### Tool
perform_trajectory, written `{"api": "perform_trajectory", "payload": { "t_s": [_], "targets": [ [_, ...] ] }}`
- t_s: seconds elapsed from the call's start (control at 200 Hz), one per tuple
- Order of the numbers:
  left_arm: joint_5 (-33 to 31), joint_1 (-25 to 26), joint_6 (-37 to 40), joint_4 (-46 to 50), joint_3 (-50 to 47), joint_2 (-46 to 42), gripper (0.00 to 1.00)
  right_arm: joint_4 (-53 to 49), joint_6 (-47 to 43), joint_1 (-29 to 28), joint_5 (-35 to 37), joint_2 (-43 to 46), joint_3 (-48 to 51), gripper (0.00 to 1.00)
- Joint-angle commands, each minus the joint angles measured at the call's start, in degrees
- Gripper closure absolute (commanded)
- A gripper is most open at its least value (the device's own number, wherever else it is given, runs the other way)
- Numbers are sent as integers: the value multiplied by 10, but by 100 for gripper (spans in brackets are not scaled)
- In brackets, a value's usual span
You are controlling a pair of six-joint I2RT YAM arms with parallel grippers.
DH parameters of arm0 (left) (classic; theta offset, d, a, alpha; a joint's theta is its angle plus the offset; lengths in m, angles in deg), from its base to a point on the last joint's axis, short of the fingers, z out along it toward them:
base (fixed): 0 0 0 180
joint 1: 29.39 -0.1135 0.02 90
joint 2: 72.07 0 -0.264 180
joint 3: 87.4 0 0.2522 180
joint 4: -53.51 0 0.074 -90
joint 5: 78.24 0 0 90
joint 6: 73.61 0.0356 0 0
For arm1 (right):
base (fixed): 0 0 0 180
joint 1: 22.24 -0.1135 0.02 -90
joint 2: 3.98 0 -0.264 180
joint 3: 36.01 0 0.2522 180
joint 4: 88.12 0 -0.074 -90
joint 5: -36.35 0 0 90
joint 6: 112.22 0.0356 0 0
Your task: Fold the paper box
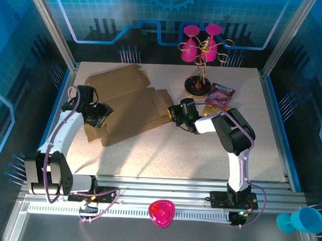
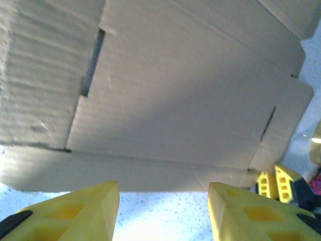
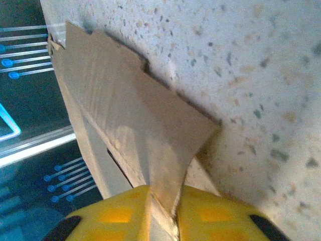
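The paper box (image 1: 128,104) is a plain brown die-cut cardboard sheet lying mostly flat on the left half of the table. My left gripper (image 1: 99,115) stands open at the sheet's left edge; in the left wrist view its yellow fingers (image 2: 85,211) sit just short of the cardboard's (image 2: 175,100) near edge, with bare table between them. My right gripper (image 1: 176,113) is shut on the sheet's right flap. In the right wrist view that flap (image 3: 135,125) rises from between the yellow fingers (image 3: 210,211), lifted off the table.
A wire stand (image 1: 201,58) with pink cups is at the back centre. A purple snack bag (image 1: 220,94) and a yellow one (image 1: 212,109) lie just behind the right arm. A pink bowl (image 1: 162,212) and a blue cup (image 1: 301,220) sit off the table's front.
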Motion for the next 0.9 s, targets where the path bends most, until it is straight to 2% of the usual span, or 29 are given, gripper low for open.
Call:
{"api": "perform_trajectory", "payload": {
  "t_s": [0.0,0.11,0.255,0.4,0.48,0.7,0.78,0.896],
  "targets": [
    [8,27,-31,30,13,-41,50,47,41,3,31,-12,-1,94],
    [8,61,-87,40,-4,-86,47,38,91,-8,62,21,-1,100],
    [-15,134,-228,34,-62,-162,37,-74,154,-22,67,81,-43,100],
    [-49,208,-399,-56,-156,-229,30,-176,213,-34,81,134,-60,100],
    [-93,247,-456,-123,-196,-250,28,-203,237,-37,85,155,-58,100],
    [-208,267,-494,-183,-212,-262,20,-230,254,-37,80,192,-50,100],
    [-224,268,-497,-220,-221,-262,20,-227,262,-37,78,201,-42,100],
    [-224,268,-509,-221,-228,-258,21,-221,272,-37,78,211,-35,100]
  ]
}}
